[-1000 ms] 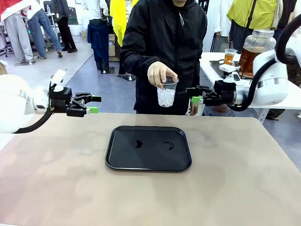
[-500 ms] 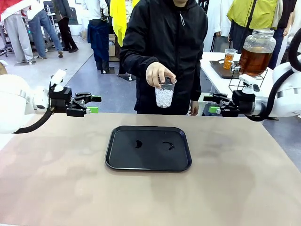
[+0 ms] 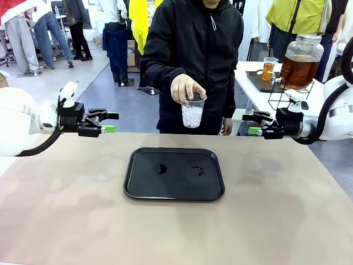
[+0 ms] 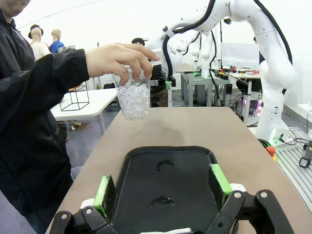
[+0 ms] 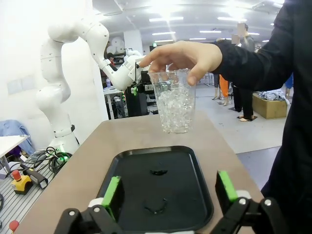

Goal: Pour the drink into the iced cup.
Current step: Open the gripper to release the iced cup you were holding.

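Dispenser jar spigot too small

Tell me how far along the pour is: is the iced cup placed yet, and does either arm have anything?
Done: little. The black tray sits on the table, bare but for small wet marks. In hand: the person's hand holds the iced cup by its rim, in the air above the tray's far edge. Both the left gripper and right gripper are open and empty. Left: setting the cup down and pouring; the drink remains in its jar on the side table.
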{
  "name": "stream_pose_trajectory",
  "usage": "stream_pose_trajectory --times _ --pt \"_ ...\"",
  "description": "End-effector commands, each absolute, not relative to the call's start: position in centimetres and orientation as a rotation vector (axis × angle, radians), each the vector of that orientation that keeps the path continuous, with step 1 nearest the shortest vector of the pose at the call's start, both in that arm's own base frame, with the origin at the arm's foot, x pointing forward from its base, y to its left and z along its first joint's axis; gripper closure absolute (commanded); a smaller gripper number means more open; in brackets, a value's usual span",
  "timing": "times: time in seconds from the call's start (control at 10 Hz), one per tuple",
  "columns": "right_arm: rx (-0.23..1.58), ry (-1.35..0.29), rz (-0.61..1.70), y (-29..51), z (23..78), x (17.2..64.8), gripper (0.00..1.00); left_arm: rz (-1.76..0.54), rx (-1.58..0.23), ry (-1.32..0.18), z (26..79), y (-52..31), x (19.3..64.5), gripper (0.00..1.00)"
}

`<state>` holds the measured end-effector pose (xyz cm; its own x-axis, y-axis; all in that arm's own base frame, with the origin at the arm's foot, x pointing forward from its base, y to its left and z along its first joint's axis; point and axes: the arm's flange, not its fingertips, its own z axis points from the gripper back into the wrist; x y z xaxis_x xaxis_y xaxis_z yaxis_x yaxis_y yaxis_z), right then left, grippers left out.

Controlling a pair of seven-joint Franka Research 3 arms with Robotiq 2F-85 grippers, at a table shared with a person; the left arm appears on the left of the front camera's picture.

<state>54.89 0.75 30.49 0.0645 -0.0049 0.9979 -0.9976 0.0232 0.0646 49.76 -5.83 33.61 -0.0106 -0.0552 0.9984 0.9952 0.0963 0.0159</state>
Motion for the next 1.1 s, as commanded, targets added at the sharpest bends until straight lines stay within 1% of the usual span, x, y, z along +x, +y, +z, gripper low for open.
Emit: stream_pose_trajectory --times 0.0,1.0 --pt "1.229 -1.173 1.142 1.06 30.69 55.02 0.00 -1.169 -1.093 -1.231 33.80 -6.00 49.70 0.00" --pt "1.229 -1.173 1.142 1.06 30.69 55.02 0.00 -1.169 -1.093 -1.231 33.80 -6.00 49.70 0.00"
